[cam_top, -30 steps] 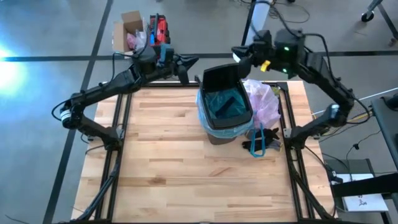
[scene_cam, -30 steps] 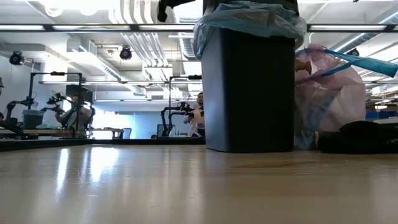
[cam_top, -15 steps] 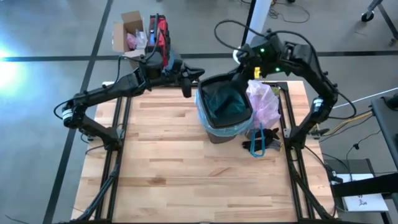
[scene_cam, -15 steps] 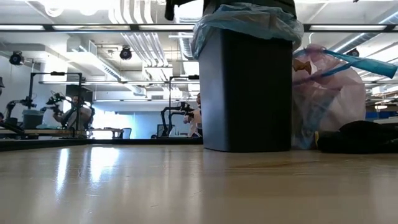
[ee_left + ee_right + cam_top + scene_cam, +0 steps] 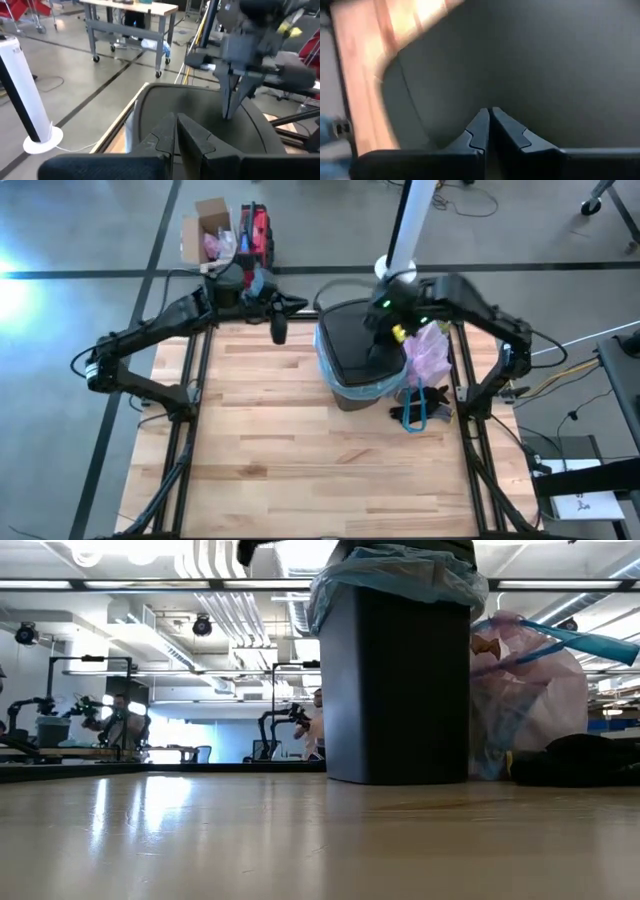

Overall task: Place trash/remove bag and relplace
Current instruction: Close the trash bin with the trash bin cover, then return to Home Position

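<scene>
The black bin [image 5: 360, 370] [image 5: 398, 680] stands at the far middle of the table, with a dark lid [image 5: 358, 340] [image 5: 200, 115] lying over its mouth. A light-blue bag's edge [image 5: 332, 372] [image 5: 400, 575] hangs over its rim. The lavender-pink bag [image 5: 428, 352] [image 5: 530, 700] sits on the table against the bin's right side, and its blue drawstring [image 5: 585, 642] sticks out. A brown scrap [image 5: 487, 645] shows through its wall. My right gripper [image 5: 378, 345] [image 5: 487, 120] is shut above the lid. My left gripper [image 5: 278, 332] [image 5: 175, 131] is shut and hangs left of the bin, apart from it. My right gripper comes at the lid from above with its shut fingers [image 5: 229, 107] pointing down. The tips seem to rest on the lid's top face [image 5: 220, 125] near its middle. The lid lies flat on the bin.
A flat black thing with a blue loop [image 5: 415, 412] [image 5: 575, 760] lies on the table, near of the pink bag. The left and near parts of the wooden table [image 5: 280, 450] are bare. A white pole [image 5: 405, 230] stands beyond the far edge, and boxes [image 5: 215, 230] sit on the floor.
My right gripper has swung from behind the bin's far right corner toward the near edge and down over the bin. The lid, which stood tilted up at the far rim, now lies flat over the mouth and hides the blue lining. My left gripper has drawn back toward the left and near.
</scene>
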Tool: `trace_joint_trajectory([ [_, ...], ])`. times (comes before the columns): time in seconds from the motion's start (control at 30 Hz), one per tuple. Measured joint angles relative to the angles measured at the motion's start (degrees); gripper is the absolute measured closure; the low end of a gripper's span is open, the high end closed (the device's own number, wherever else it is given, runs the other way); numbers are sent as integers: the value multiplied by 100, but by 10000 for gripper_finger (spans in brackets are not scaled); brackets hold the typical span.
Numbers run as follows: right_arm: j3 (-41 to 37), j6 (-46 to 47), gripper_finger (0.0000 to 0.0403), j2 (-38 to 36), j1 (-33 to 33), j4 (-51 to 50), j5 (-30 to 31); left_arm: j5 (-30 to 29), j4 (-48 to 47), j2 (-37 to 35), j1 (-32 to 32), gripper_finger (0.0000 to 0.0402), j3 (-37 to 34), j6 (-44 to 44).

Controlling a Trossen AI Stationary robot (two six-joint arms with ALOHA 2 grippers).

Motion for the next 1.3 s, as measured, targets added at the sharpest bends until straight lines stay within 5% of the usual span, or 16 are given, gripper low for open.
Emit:
trace_joint_trajectory([
  [0.17, -685, -6, 394, -63, 103, 672, -79, -11, -365, -580, 0, 397, -2, 14],
  [0.6, -553, 394, 395, 281, 3, 3470, -546, -15, -1045, -2030, 0, 397, -72, -377],
  [0.87, -537, -324, 395, -386, 41, 5035, -541, 5, -950, -2753, -61, 397, -892, -959],
  [1.07, -539, -874, 395, -1071, 112, 5107, -192, -94, -322, -3331, -61, 397, -1941, -1506],
  [1.3, -571, -1118, 395, -1965, 423, 4177, 392, -1124, -54, -3803, -59, 397, -2556, -1570],
])
